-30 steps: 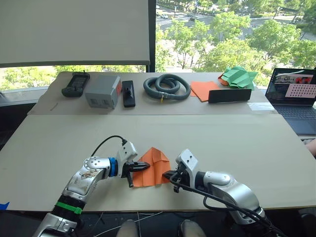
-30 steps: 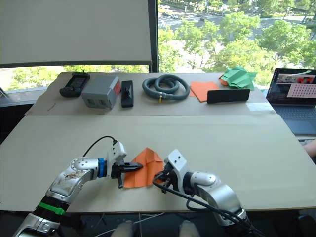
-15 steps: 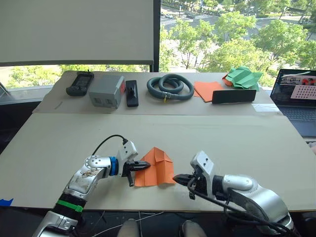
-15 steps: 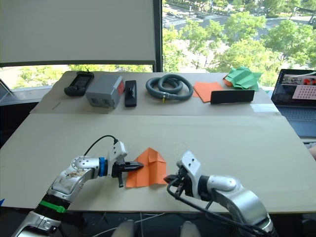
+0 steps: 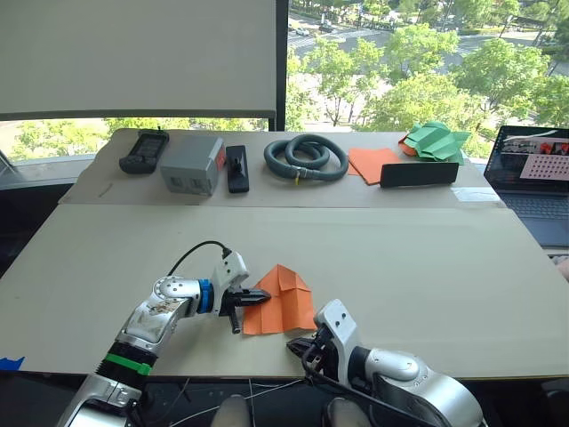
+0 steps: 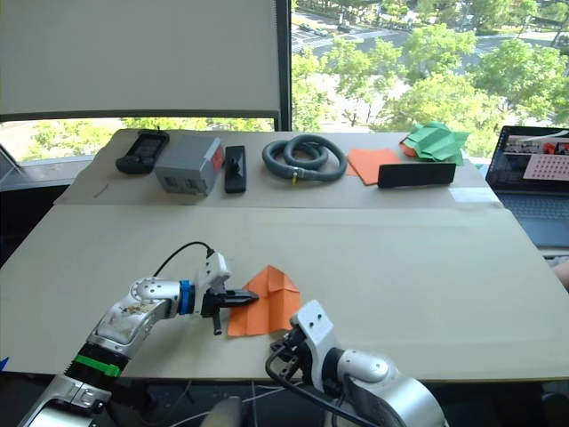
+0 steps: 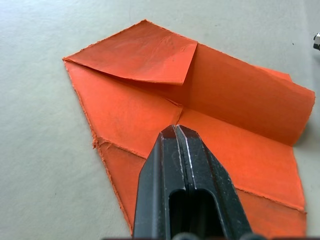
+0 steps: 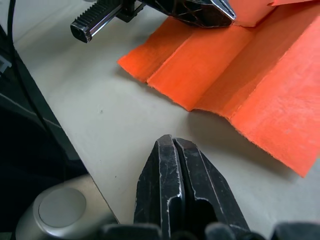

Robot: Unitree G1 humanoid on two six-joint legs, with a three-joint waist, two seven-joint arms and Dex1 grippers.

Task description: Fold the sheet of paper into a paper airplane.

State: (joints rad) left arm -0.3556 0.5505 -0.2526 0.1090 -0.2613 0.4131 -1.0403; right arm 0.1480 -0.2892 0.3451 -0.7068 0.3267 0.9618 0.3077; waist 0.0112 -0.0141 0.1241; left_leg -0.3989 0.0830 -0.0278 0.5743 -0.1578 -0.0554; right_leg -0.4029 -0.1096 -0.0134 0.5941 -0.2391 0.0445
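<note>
The sheet of paper point(image 5: 283, 302) lies on the near table, orange, its far end folded to a point, its right side curling up point(image 7: 260, 105). My left gripper point(image 5: 263, 296) is shut, and its tip rests on top of the sheet near the centre crease point(image 7: 175, 132). It holds nothing between the fingers. My right gripper point(image 5: 295, 345) is shut and empty, low over the bare table near the front edge, a short way off the paper's near edge point(image 8: 210, 75). In the right wrist view the left gripper point(image 8: 200, 11) lies across the sheet.
The back table holds a black handset point(image 5: 140, 150), a grey box point(image 5: 191, 165), a black tool point(image 5: 236, 167), a coiled hose point(image 5: 305, 156), a flat orange sheet point(image 5: 369, 162), a black bar point(image 5: 418, 173) and a green folded paper pile point(image 5: 433, 140). A laptop point(image 5: 533, 178) sits at the far right.
My right gripper has pulled away from the paper's right edge, back toward the table's front edge and slightly left. The left gripper stays on the sheet. The camera shifted a little.
</note>
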